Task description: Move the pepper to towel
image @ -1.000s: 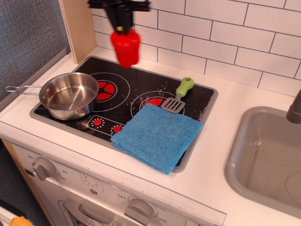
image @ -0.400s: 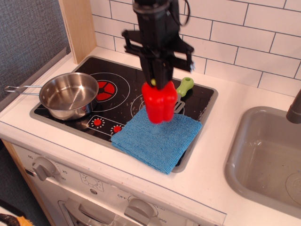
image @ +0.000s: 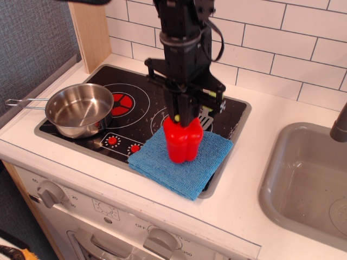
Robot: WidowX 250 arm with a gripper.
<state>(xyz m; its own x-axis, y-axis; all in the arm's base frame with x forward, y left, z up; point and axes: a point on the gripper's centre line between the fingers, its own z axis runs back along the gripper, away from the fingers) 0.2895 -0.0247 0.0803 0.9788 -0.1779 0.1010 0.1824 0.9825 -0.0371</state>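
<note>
Pepper held upright over the blue towel

The black end effector [image: 184, 115] came straight down from the top of the view, and its fingers were clamped on the top of the red pepper [image: 183, 141], at the yellow-green stem. The pepper stood upright with its lobed base at the surface of the blue towel [image: 181, 157], about the middle of the cloth; whether the base pressed on the cloth or hung just above it could not be told. The towel lay flat, turned like a diamond, on the front right part of the black stove top [image: 142, 111], with its near corner reaching over the stove's grey frame toward the white bench [image: 255, 179].

Behind the pepper, a spatula [image: 209, 108] with a green handle lay on the stove, mostly hidden by the arm; its grey blade showed just beside the towel's far edge. On the left of the stove sat a steel pan [image: 79, 110], its long handle pointing left, well apart from the towel. A grey sink [image: 303, 179] was set into the bench on the right. White tiles covered the wall behind, and knobs [image: 51, 193] showed on the front panel below
</note>
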